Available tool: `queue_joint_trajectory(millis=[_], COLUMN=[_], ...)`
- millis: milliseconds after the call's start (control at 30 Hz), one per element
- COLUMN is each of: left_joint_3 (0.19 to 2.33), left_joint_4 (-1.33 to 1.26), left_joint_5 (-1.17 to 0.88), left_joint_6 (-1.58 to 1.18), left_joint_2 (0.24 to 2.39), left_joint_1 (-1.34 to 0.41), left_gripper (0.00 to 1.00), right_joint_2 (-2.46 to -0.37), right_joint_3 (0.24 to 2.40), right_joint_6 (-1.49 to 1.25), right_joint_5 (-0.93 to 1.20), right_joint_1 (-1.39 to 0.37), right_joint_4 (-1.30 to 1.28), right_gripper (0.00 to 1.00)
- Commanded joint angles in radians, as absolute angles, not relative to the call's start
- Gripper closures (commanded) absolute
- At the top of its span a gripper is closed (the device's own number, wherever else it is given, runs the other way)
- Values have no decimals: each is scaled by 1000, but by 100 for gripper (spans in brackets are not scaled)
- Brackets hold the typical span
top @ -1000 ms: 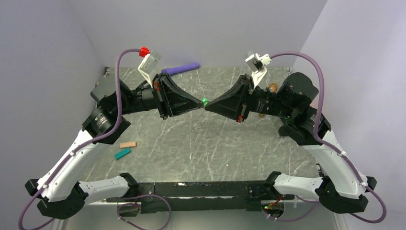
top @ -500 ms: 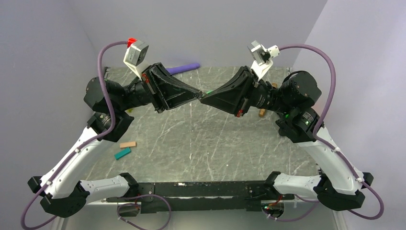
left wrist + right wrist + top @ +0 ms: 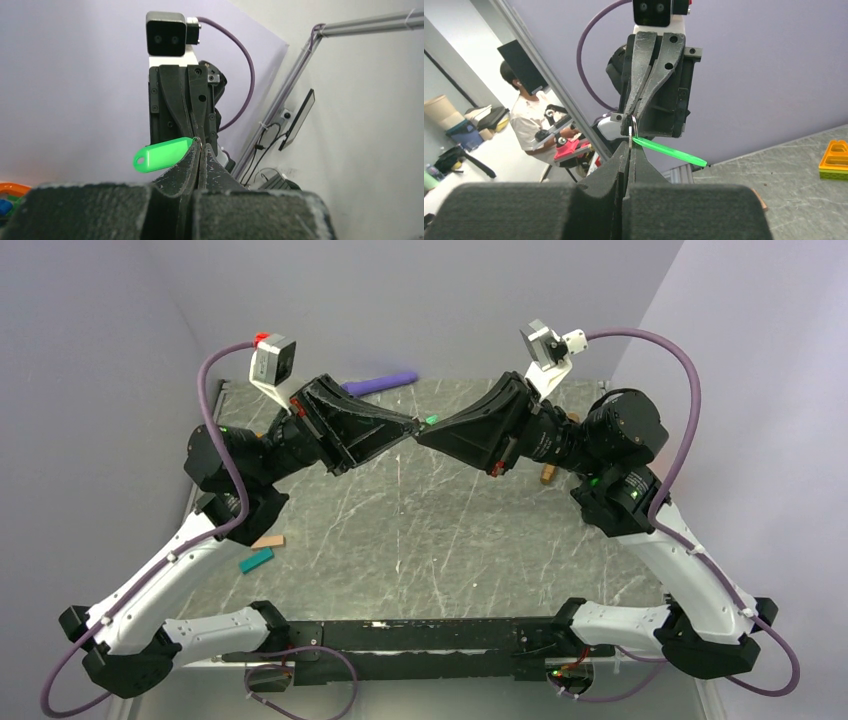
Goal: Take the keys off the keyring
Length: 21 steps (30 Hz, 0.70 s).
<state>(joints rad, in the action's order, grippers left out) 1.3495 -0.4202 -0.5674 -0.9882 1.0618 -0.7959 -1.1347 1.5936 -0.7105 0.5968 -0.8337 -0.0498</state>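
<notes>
The keys are a small flat bright-green tag hanging on a thin metal keyring, held in the air above the far middle of the table. My left gripper and right gripper meet tip to tip there. Both are shut on the keyring. In the left wrist view the tag sticks out to the left of my shut left gripper, with the keyring at the tips. In the right wrist view the tag shows edge-on, to the right of my shut right gripper and the keyring.
A tan block and a teal block lie at the left of the marbled table. A purple cylinder lies at the back. A small brown piece sits under the right arm. An orange and green toy sits on the table.
Both grippers have risen and moved toward the back while staying tip to tip. Both wrists have rolled. The green tag went up with them.
</notes>
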Motion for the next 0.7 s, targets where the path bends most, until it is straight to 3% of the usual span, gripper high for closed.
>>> queue_joint_trajectory(millis=[0, 333, 667], left_joint_3=[1310, 1227, 1375], left_joint_4=[-432, -510, -341], left_joint_5=[-542, -374, -456], left_joint_6=[-975, -945, -890], left_joint_2=[1067, 1062, 1139], left_joint_1=[-847, -925, -931], left_gripper=[100, 100, 100], right_joint_2=[-1163, -1170, -1151], right_joint_3=[1559, 1516, 1550], right_joint_6=[-752, -814, -734], right_joint_5=[464, 415, 415], right_joint_1=[-832, -832, -831], right_joint_4=[84, 199, 94], right_gripper=[100, 100, 100])
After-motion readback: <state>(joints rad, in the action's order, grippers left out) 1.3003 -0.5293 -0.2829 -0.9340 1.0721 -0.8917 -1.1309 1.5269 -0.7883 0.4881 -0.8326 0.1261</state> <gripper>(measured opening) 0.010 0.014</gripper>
